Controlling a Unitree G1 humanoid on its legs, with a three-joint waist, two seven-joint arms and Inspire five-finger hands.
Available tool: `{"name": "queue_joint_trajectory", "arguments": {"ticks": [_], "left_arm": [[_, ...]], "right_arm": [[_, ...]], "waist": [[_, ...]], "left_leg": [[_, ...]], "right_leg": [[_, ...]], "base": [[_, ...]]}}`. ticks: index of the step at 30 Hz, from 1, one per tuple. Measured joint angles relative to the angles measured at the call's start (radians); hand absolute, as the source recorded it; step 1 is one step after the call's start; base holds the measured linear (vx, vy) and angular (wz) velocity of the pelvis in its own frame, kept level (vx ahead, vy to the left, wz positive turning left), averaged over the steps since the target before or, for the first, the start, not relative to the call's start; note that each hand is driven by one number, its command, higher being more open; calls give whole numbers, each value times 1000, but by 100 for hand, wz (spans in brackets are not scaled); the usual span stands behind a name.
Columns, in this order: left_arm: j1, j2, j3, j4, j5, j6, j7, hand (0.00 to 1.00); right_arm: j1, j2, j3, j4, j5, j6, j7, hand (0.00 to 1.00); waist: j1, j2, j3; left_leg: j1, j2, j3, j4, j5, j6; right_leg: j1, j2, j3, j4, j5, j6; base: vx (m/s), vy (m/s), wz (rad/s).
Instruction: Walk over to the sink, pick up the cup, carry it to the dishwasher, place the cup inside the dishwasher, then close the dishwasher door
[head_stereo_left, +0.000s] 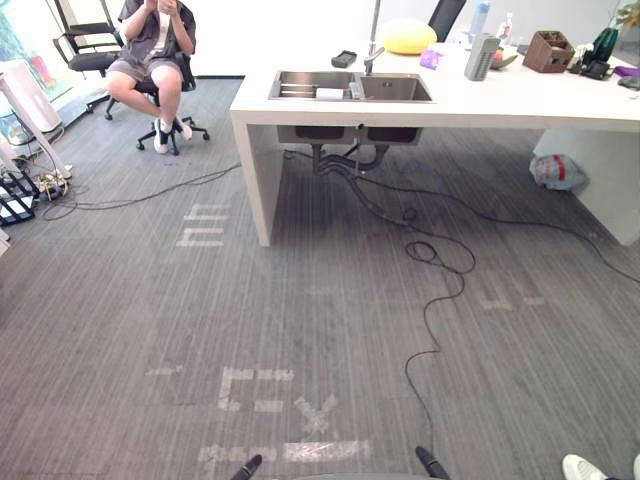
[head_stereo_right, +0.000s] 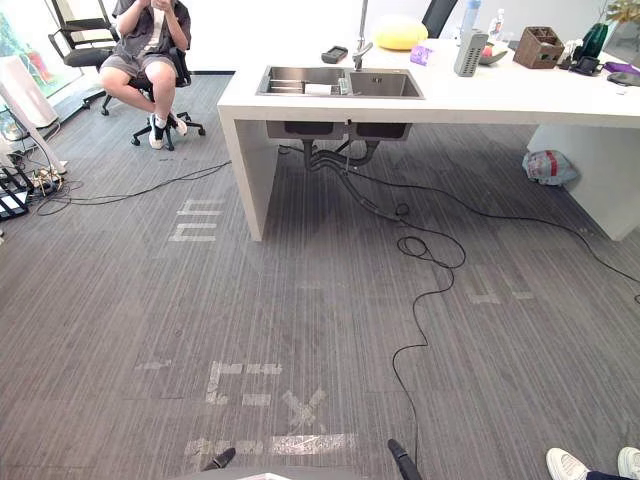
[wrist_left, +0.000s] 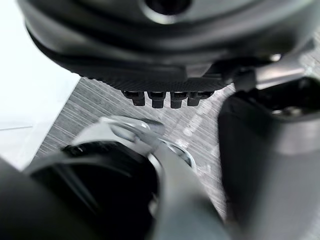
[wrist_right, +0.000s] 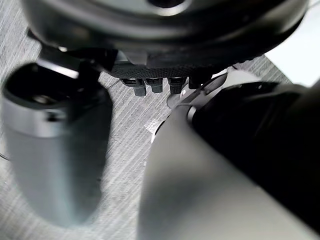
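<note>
The steel double sink (head_stereo_left: 350, 86) is set in a white counter (head_stereo_left: 520, 100) far ahead across the carpet, with a tap (head_stereo_left: 373, 55) behind it. Something small and white (head_stereo_left: 329, 93) lies in the left basin; I cannot make out a cup. My left hand (head_stereo_left: 247, 466) and right hand (head_stereo_left: 432, 463) hang low at the near edge, far from the sink. In the left wrist view the left hand (wrist_left: 165, 45) has relaxed fingers (wrist_left: 160, 97) and holds nothing. The right hand (wrist_right: 165, 40) looks the same, with its fingers (wrist_right: 157, 85) empty over the carpet.
Black cables (head_stereo_left: 440, 260) loop over the carpet from under the sink. A person (head_stereo_left: 150, 50) sits on an office chair at the far left. A plastic bag (head_stereo_left: 557, 172) lies under the counter's right end. A person's white shoe (head_stereo_left: 585, 468) is at the lower right. Bottles and boxes crowd the counter top.
</note>
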Motion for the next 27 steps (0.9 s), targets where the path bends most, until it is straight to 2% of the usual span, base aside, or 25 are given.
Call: {"name": "queue_joint_trajectory", "arguments": {"ticks": [2,5,8,11,16,24,27], "left_arm": [[-15,-7,-2,1,-39,-18,-41,100],[-47,-3,-32,26,-53,-41,-40,100],[-68,-3,-82,26,-64,-66,-45,100],[-91,6,-133,26,-63,-91,-52,100],[-152,9,-179,23,-101,-120,-52,100],[-243,-44,-239,-12,-73,-127,102,100],[-245,-41,-239,-12,-47,-127,139,100]], "right_arm": [[-12,2,-1,-2,-16,-16,9,100],[-53,-1,-16,6,-21,-31,0,100],[-78,-4,-24,8,-27,-58,-4,100],[-86,-3,-25,8,-25,-79,-4,100],[-152,-6,-14,8,-24,-101,-4,100],[-229,0,27,8,19,-114,1,100],[-231,-2,30,8,-42,-151,3,100]], "waist": [[-1,0,1],[-1,5,26],[-6,21,49],[-16,22,52],[-19,20,73],[-32,20,81],[-34,21,82]], "left_leg": [[7,1,1,-8,2,-4],[14,1,-1,-11,7,-11],[13,-7,-28,-25,19,-19],[4,-18,-75,-58,49,-11],[-10,-23,-88,-59,61,4],[-12,-31,-104,-58,70,16],[-9,-32,-107,-58,70,17]], "right_leg": [[3,5,7,-8,1,1],[10,9,8,-15,8,5],[16,4,-14,-19,10,8],[13,-1,-55,-26,12,10],[9,-4,-71,-36,25,10],[15,-6,-85,-38,32,15],[20,-7,-89,-37,32,15]], "base": [[41,-31,-7],[11,-24,-3],[-45,-20,19],[-51,-27,43],[-73,-6,11],[-29,0,5],[-15,-4,3]]}}
